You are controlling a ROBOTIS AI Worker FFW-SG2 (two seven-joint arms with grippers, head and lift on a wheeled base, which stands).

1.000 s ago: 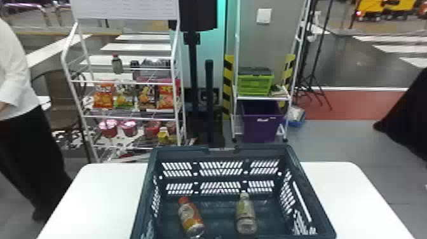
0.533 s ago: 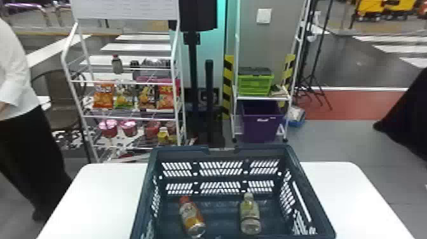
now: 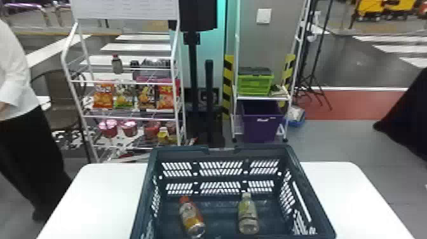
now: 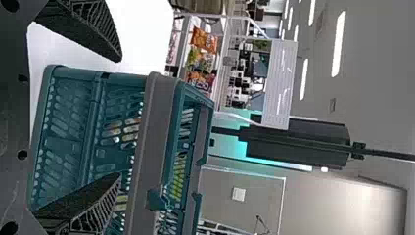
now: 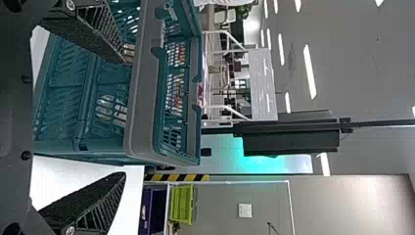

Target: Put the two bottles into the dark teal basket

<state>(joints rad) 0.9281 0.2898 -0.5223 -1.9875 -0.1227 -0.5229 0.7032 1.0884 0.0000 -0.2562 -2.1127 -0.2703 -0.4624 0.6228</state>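
Inside the dark teal basket (image 3: 219,152), two bottles lie apart on the floor: an orange bottle with a red cap (image 3: 192,219) at left and a pale greenish bottle (image 3: 247,214) at right. My left gripper (image 4: 120,117) is open outside the basket's near side, the basket wall (image 4: 98,122) behind its parted fingers. In the right wrist view, my right gripper (image 5: 122,117) also stands open by the near side, nothing between its fingers. Through the wall slots there, part of a bottle (image 5: 111,110) can be made out.
The basket stands on a white table (image 3: 95,197). Beyond the table are a snack rack (image 3: 130,114) at left, a black stand (image 3: 208,95) in the middle and a shelf with a green crate (image 3: 255,83) and a purple bin (image 3: 263,122).
Both bottles have shifted slightly within the basket, a little to the right, between the earliest frame and the later ones. The basket has kept its place.
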